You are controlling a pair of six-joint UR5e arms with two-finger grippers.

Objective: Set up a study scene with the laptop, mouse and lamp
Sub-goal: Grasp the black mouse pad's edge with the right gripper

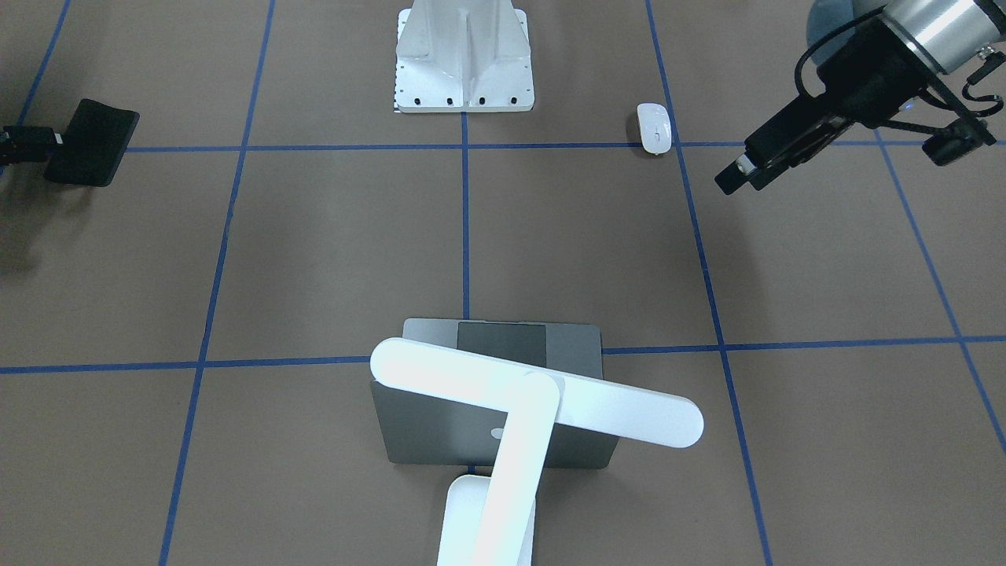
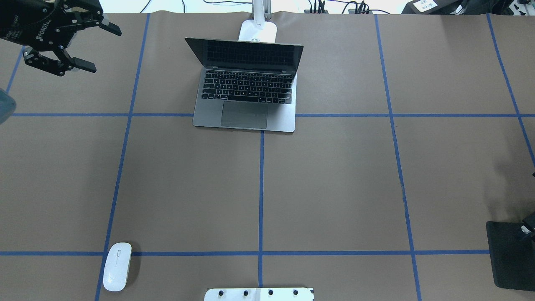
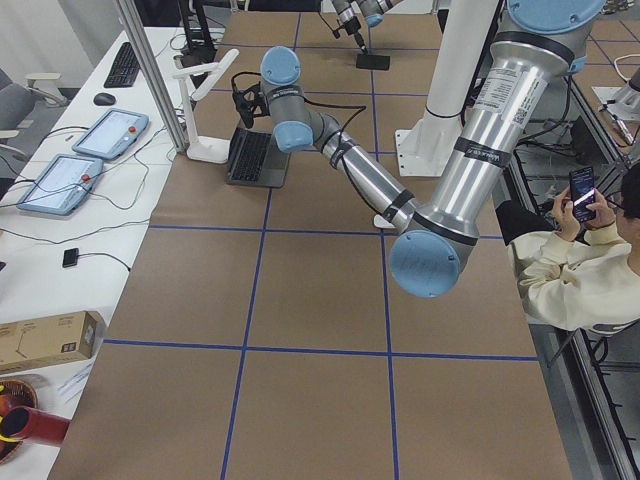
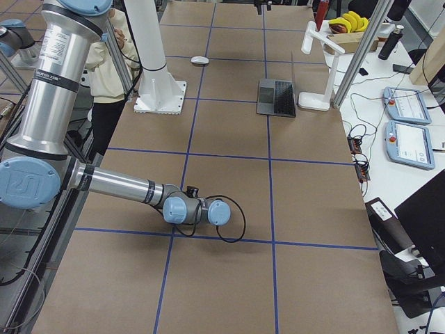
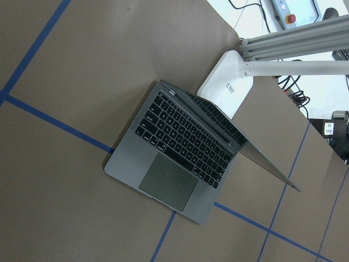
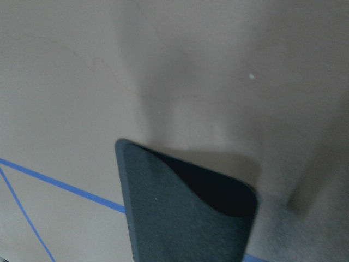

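Note:
The laptop (image 2: pixel 246 88) stands open at the far middle of the table, screen tilted back; it also shows in the left wrist view (image 5: pixel 185 147). The white lamp (image 1: pixel 534 393) stands behind it, its bar head over the lid, its base (image 2: pixel 258 31) at the far edge. The white mouse (image 2: pixel 117 266) lies near the robot on its left side, also in the front view (image 1: pixel 654 127). My left gripper (image 2: pixel 98 47) is open and empty, in the air left of the laptop. My right gripper (image 1: pixel 56 143) is open near the edge of a flat black pad (image 1: pixel 93 141), which lies on the table.
The white ribbed pedestal (image 1: pixel 464 59) with its bolted base plate stands at the near middle edge. The black pad (image 2: pixel 510 255) lies at the near right. Blue tape lines cross the brown table. Tablets and cables lie on a side desk beyond the lamp.

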